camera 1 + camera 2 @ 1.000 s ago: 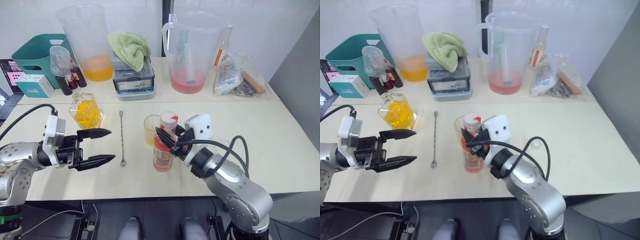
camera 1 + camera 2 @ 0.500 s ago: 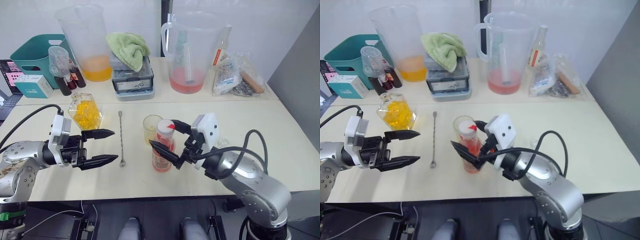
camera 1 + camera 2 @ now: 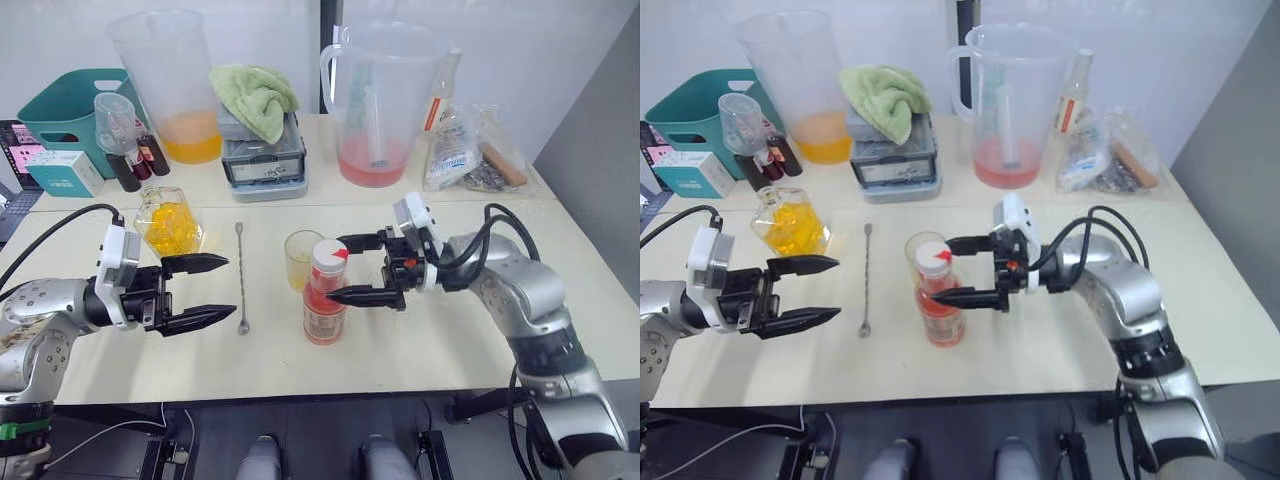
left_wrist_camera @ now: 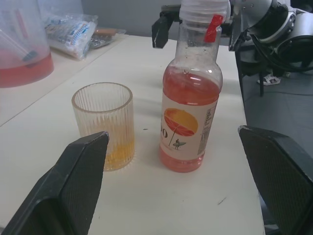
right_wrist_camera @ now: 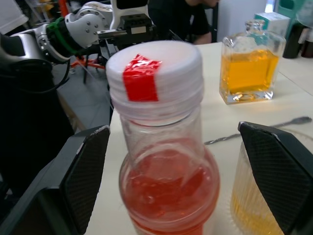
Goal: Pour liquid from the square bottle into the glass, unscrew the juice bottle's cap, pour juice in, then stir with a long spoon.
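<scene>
Juice bottle [image 3: 324, 300]: upright mid-table, cap [image 3: 329, 254] on, just beside the glass [image 3: 303, 259].
Right gripper [image 3: 350, 268]: fingers spread wide, flanking the cap.
Left gripper [image 3: 213, 291]: fingers wide apart, empty, near the long spoon [image 3: 242, 275].

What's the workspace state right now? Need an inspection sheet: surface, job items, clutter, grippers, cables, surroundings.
Surface: cream table, no spill seen.
Glass: upright, a little yellow liquid at the bottom.
Juice bottle: upright in front of the glass, cap on.
Long spoon: flat on the table, left of the glass.
Square bottle: upright, holds yellow liquid.
Clutter: two pitchers, green towel, teal bin, bags at the back.
Left gripper: open, empty, above the table left of the spoon.
Right gripper: open, fingers either side of the cap, no contact seen.
Cables: black leads along both arms.
Surroundings: white wall behind.
</scene>
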`<act>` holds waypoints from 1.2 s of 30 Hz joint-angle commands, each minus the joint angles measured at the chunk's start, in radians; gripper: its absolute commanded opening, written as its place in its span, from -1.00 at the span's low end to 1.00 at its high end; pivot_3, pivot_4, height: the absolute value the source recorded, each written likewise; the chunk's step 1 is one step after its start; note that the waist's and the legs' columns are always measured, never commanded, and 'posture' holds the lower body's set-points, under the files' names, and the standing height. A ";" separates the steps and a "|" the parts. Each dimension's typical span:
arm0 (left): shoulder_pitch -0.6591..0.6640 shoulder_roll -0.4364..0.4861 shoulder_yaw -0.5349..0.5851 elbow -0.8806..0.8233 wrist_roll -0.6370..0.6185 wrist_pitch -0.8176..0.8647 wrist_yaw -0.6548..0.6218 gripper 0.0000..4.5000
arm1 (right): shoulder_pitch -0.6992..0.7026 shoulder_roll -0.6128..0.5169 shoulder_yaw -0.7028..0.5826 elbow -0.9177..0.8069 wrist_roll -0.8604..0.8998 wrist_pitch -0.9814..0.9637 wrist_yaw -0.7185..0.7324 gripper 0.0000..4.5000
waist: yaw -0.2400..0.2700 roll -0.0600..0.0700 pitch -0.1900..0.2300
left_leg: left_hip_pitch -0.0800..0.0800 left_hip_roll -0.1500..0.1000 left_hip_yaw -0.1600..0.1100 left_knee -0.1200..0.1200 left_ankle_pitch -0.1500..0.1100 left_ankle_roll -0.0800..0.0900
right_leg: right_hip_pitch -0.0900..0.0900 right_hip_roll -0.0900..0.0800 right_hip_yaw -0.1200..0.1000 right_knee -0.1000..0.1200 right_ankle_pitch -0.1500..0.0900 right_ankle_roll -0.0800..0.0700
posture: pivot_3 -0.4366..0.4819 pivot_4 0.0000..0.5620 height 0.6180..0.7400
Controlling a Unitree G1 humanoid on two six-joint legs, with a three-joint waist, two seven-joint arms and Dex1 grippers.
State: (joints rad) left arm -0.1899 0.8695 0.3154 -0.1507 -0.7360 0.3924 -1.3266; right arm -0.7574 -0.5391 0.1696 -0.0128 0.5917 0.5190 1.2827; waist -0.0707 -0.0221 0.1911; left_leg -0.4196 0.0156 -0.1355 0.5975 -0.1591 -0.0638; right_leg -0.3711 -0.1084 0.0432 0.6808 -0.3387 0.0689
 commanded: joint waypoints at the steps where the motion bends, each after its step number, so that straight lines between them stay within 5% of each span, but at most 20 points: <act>1: 0.017 0.018 0.046 -0.044 -0.019 0.002 0.004 1.00 | -0.064 0.017 0.014 0.087 -0.003 -0.070 0.147 0.99 | 0.000 0.000 0.000 | 0.000 0.000 0.000 0.000 0.000 0.000 | 0.000 0.000 0.000 0.000 0.000 0.000 | -0.05 -0.47 0.99; 5: 0.035 0.020 0.062 -0.058 -0.024 0.005 0.012 1.00 | -0.097 0.038 0.016 0.146 -0.016 -0.086 0.205 0.64 | 0.003 0.000 0.000 | 0.000 0.000 0.000 0.000 0.000 0.000 | 0.000 0.000 0.000 0.000 0.000 0.000 | -0.05 -0.47 0.99; 12: 0.059 0.022 0.076 -0.073 -0.029 0.007 0.016 1.00 | -0.110 0.078 0.002 0.176 -0.037 -0.117 0.208 -0.37 | 0.001 0.000 0.000 | 0.000 0.000 0.000 0.000 0.000 0.000 | 0.000 0.000 0.000 0.000 0.000 0.000 | -0.05 -0.47 0.99; 21: 0.047 0.011 0.059 -0.061 -0.018 -0.005 0.015 1.00 | 0.034 0.074 -0.078 -0.181 0.060 0.042 -0.041 -0.40 | 0.003 0.000 0.000 | -0.001 0.000 0.000 0.000 0.000 0.000 | -0.001 0.000 0.000 0.001 0.000 0.000 | -0.05 -0.47 0.99; 28: 0.035 0.004 0.044 -0.041 -0.011 -0.015 0.006 1.00 | 0.168 0.161 -0.091 -0.589 0.071 0.285 -0.557 -0.40 | 0.003 0.000 0.000 | -0.001 0.000 0.000 0.000 0.000 0.000 | -0.002 0.000 0.000 0.002 0.000 0.000 | -0.05 -0.47 0.99; 36: 0.023 0.003 0.027 -0.032 -0.015 -0.012 -0.002 1.00 | 0.270 0.183 0.058 -0.641 -0.126 0.216 -0.737 -0.40 | 0.006 0.000 0.000 | -0.002 0.000 0.000 0.001 0.000 0.000 | -0.002 0.000 0.000 0.002 0.000 0.000 | -0.05 -0.47 0.99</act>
State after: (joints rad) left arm -0.1542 0.8693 0.3320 -0.1800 -0.7469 0.3909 -1.3218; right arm -0.4949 -0.3485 0.2113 -0.6235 0.5064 0.7881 0.5568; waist -0.0649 -0.0220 0.1911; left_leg -0.4209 0.0155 -0.1358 0.5982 -0.1590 -0.0640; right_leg -0.3730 -0.1084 0.0436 0.6825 -0.3386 0.0686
